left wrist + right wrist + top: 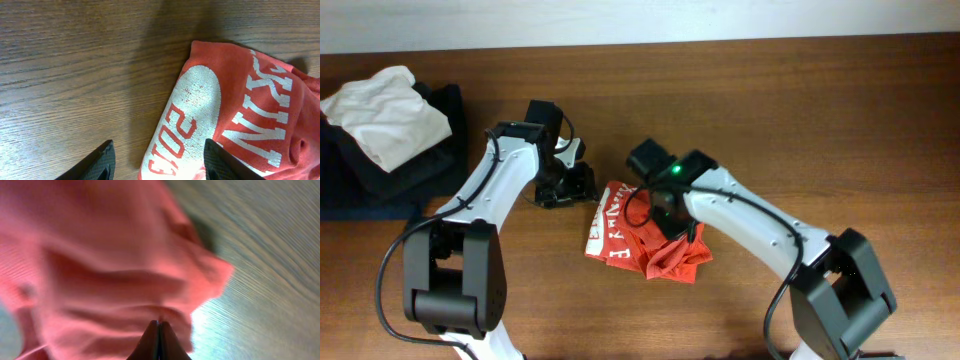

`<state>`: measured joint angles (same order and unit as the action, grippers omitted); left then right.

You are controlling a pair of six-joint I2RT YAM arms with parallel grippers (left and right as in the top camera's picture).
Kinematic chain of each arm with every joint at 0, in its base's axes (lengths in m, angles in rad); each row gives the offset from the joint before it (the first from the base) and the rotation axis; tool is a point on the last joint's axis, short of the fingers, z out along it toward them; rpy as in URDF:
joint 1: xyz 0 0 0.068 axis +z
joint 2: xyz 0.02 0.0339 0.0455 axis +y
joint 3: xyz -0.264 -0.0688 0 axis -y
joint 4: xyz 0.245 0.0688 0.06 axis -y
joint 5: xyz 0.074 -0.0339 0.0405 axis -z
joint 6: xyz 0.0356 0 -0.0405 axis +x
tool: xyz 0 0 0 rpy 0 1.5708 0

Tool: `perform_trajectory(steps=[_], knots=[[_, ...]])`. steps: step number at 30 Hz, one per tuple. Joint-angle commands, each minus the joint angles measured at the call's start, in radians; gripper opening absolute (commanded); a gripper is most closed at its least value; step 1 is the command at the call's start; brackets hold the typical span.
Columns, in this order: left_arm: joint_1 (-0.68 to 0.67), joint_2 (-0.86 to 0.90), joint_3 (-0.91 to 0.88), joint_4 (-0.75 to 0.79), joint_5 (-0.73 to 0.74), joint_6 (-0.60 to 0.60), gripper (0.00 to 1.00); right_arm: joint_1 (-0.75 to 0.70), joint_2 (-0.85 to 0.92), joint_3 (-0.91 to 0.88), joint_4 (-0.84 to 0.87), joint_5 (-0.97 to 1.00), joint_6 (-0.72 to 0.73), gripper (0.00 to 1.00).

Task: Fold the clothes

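Observation:
The red-orange T-shirt (620,236) with white block lettering lies bunched on the wooden table at the middle. In the left wrist view its printed "2013" and letters (240,110) face up. My left gripper (575,185) (159,146) is open, just above the shirt's left edge, one finger over bare wood and one over the print. My right gripper (672,225) (159,325) is shut, its fingers pressed together above the shirt (100,270), which fills most of that blurred view.
A white folded garment (385,115) lies on a stack of dark folded garments (430,165) at the far left of the table. Bare wooden tabletop (840,130) spreads to the right and front of the shirt.

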<state>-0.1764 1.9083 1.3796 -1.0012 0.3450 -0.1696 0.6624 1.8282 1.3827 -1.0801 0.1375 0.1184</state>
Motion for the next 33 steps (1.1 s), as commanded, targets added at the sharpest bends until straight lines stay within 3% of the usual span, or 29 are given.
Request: perform_trajectory(steps=[1, 4, 6, 7, 8, 11, 13, 14, 17, 20, 26, 27, 29, 33], knots=[[0.0, 0.008, -0.005, 0.002, 0.014, 0.006, 0.56, -0.168, 0.011, -0.006, -0.031, 0.002, 0.126, 0.04], [0.0, 0.008, -0.006, 0.006, 0.005, 0.006, 0.6, -0.199, -0.043, 0.044, -0.154, -0.219, 0.126, 0.16], [0.0, 0.008, -0.005, 0.006, -0.009, 0.006, 0.6, -0.169, -0.117, 0.045, -0.154, -0.356, 0.221, 0.73], [0.0, 0.008, -0.005, 0.006, -0.008, 0.006, 0.6, -0.162, -0.132, 0.044, -0.154, -0.408, 0.28, 0.81], [0.0, 0.008, -0.006, 0.006, -0.009, 0.006, 0.6, -0.158, -0.135, 0.044, -0.154, -0.447, 0.311, 0.81], [0.0, 0.008, -0.005, 0.006, -0.008, 0.006, 0.6, -0.142, -0.135, 0.028, -0.142, -0.539, 0.393, 0.75], [0.0, 0.008, -0.005, 0.006, -0.008, 0.006, 0.6, -0.111, -0.135, 0.012, -0.13, -0.53, 0.438, 0.55], [0.0, 0.008, -0.006, 0.005, -0.008, 0.006, 0.6, -0.098, -0.135, 0.002, -0.127, -0.51, 0.47, 0.39], [0.0, 0.008, -0.006, 0.005, -0.008, 0.006, 0.6, -0.072, -0.135, -0.068, -0.07, -0.496, 0.531, 0.39], [0.0, 0.008, -0.006, 0.005, -0.008, 0.006, 0.6, -0.071, -0.135, -0.174, 0.067, -0.498, 0.552, 0.49], [0.0, 0.008, -0.005, 0.006, -0.008, 0.006, 0.61, -0.066, -0.131, -0.195, 0.173, -0.476, 0.553, 0.47], [0.0, 0.008, -0.006, 0.006, -0.008, 0.006, 0.61, -0.066, -0.127, -0.195, 0.173, -0.47, 0.553, 0.36], [0.0, 0.008, -0.006, 0.006, -0.009, 0.006, 0.6, -0.066, -0.116, -0.195, 0.173, -0.469, 0.553, 0.04], [0.0, 0.008, -0.005, 0.003, -0.009, 0.006, 0.61, -0.163, -0.121, -0.175, 0.186, -0.469, 0.512, 0.04]])
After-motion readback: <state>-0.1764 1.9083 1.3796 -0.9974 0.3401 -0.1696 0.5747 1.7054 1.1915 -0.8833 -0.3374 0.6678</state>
